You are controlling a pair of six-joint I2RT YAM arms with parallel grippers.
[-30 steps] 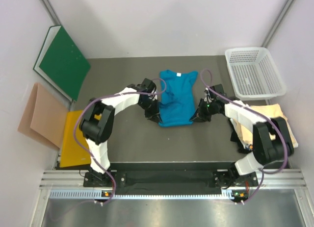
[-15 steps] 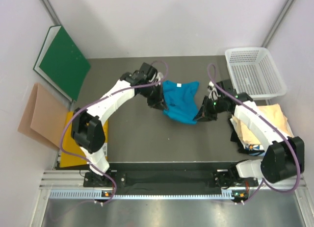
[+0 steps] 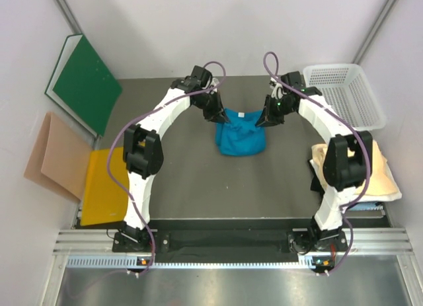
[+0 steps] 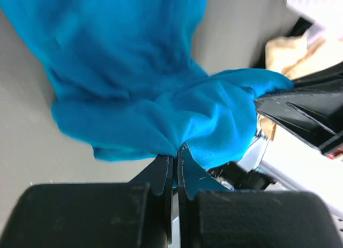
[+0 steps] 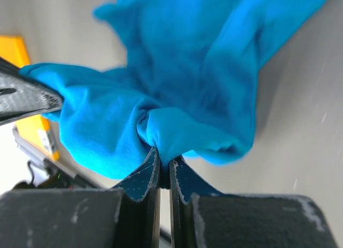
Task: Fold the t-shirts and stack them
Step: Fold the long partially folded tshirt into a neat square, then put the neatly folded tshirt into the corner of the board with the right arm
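Observation:
The teal-blue t-shirt (image 3: pixel 240 133) lies folded over on itself at the far middle of the grey table, its near hem held up between both grippers. My left gripper (image 3: pixel 219 115) is shut on the shirt's left end; the left wrist view shows its jaws (image 4: pixel 174 154) pinching the blue cloth (image 4: pixel 161 98). My right gripper (image 3: pixel 262 119) is shut on the right end; the right wrist view shows its jaws (image 5: pixel 163 162) pinching the cloth (image 5: pixel 187 82). The cream-tan t-shirt (image 3: pixel 377 170) lies crumpled at the right edge, partly behind the right arm.
A white mesh basket (image 3: pixel 344 98) stands at the back right. A green board (image 3: pixel 86 81) leans on the left wall, a tan-pink paper sheet (image 3: pixel 53 154) below it, a yellow envelope (image 3: pixel 102 187) at the table's left edge.
Both grippers have carried the shirt's near hem from the table's middle up and towards the far side, folding the lower half over the upper half.

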